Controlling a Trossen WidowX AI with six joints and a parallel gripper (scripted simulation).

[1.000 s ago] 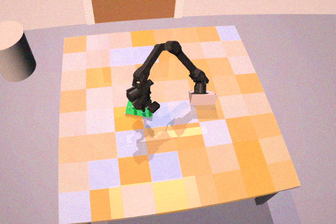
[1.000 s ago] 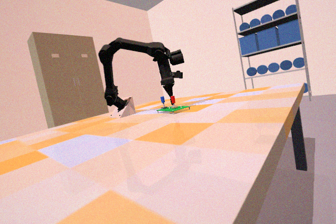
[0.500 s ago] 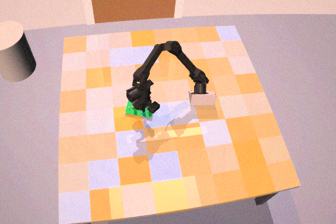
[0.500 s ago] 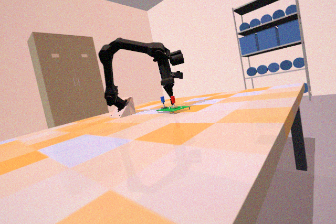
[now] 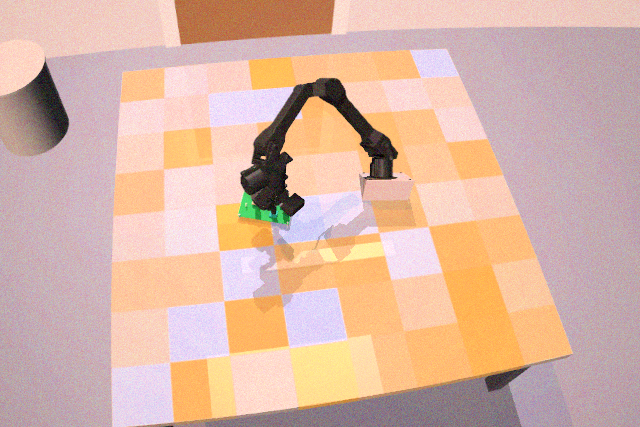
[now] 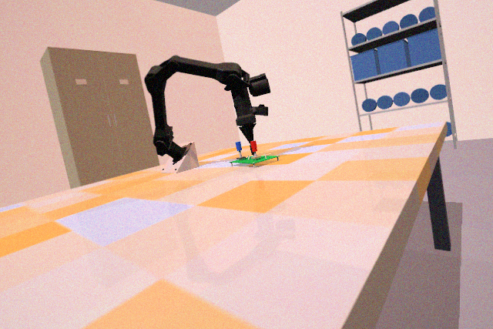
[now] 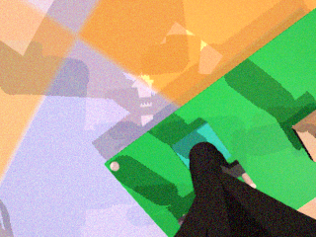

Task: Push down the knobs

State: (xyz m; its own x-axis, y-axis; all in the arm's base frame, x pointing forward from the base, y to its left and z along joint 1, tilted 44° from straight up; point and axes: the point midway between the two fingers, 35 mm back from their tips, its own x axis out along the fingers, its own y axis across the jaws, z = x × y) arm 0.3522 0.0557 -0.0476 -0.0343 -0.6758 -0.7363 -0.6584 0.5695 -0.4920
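My black arm [image 6: 167,78] arched, closed empty gripper [image 6: 247,137] pointing down over red knob [image 6: 253,146] on green circuit board [image 6: 254,160]; chequered orange-lilac table [image 6: 278,213], metal shelving [image 6: 397,58] behind.

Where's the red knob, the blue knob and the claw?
red knob [image 6: 253,146], exterior view, middle of its side
blue knob [image 6: 238,146], exterior view, middle of its side
claw [image 6: 249,137], exterior view, shut tip above the red knob
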